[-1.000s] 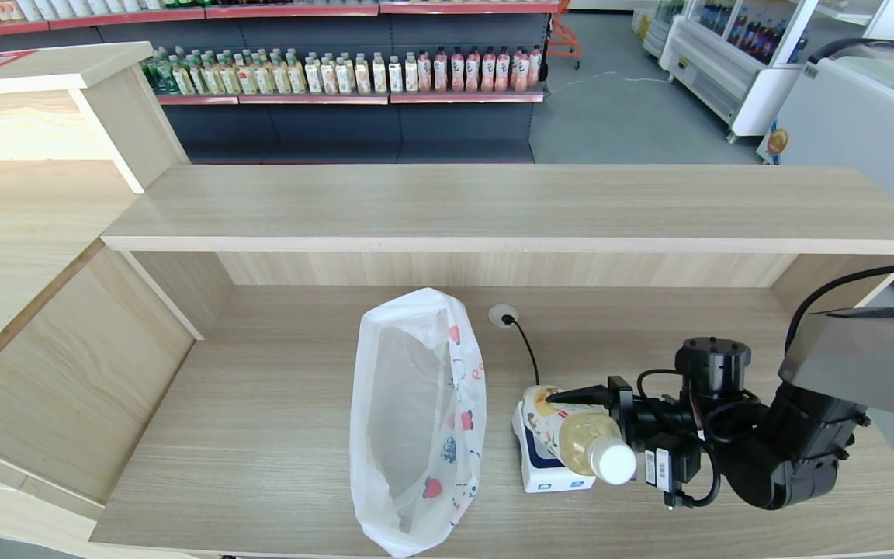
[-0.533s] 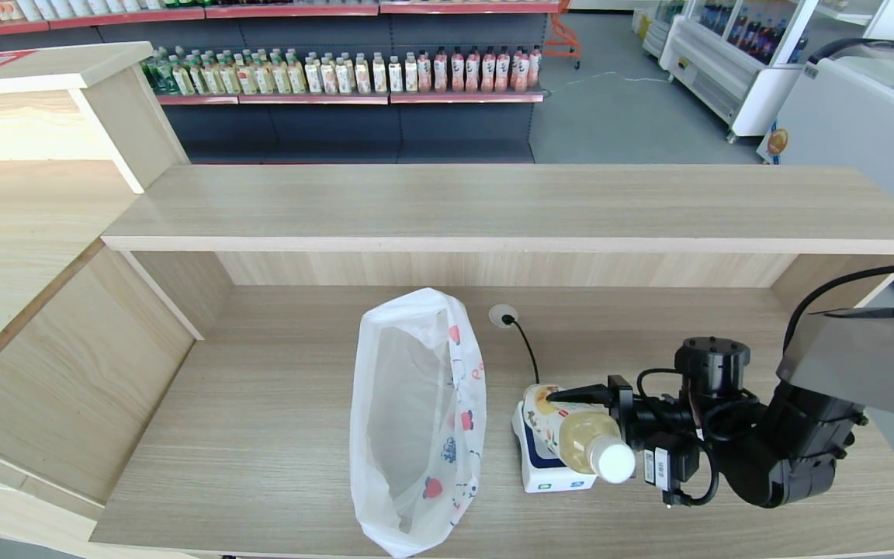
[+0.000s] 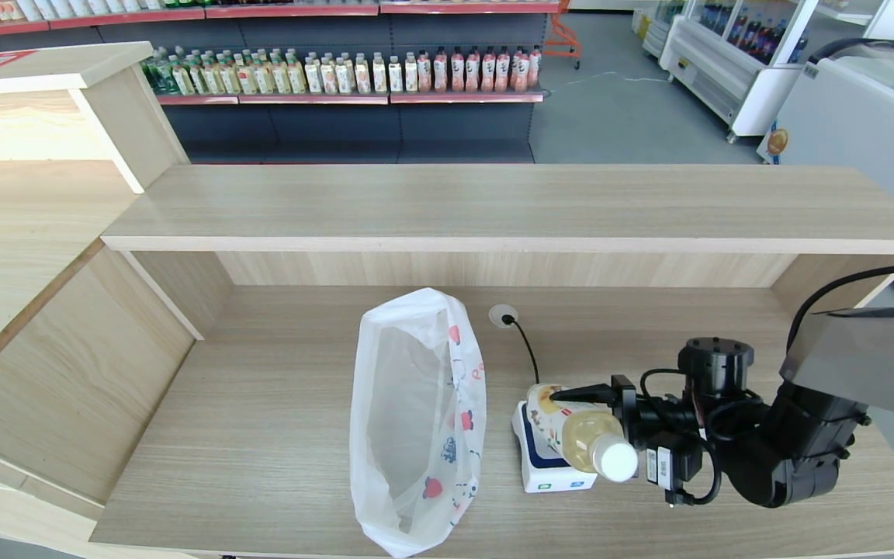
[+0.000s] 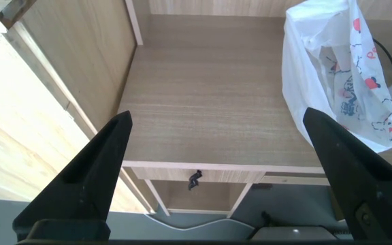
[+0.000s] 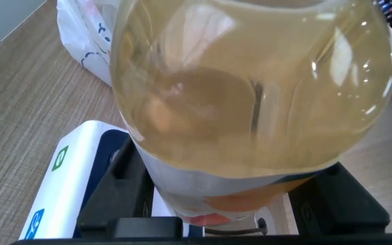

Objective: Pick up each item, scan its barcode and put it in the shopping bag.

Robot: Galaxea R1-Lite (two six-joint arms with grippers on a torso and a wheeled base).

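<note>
Our right hand [image 3: 563,415] is pinching the bottle [image 3: 588,436] over the scanner [image 3: 548,475], right of the bag [image 3: 416,419] on the surface [image 3: 261,435]. We'd roll it slowly so the label's barcode faces the scanner window, without loosening the grip. Its long axis runs far-left to near-right, cap pointing near-right.

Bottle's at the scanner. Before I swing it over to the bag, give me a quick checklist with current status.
1. Right gripper jaws shut on the bottle: ok.
2. Bottle held over the scanner: ok.
3. Barcode facing the scanner: cannot tell.
4. Shopping bag mouth open, beside the scanner on the robot's left: ok.
5. Left gripper open and apart from the bag: ok.
</note>
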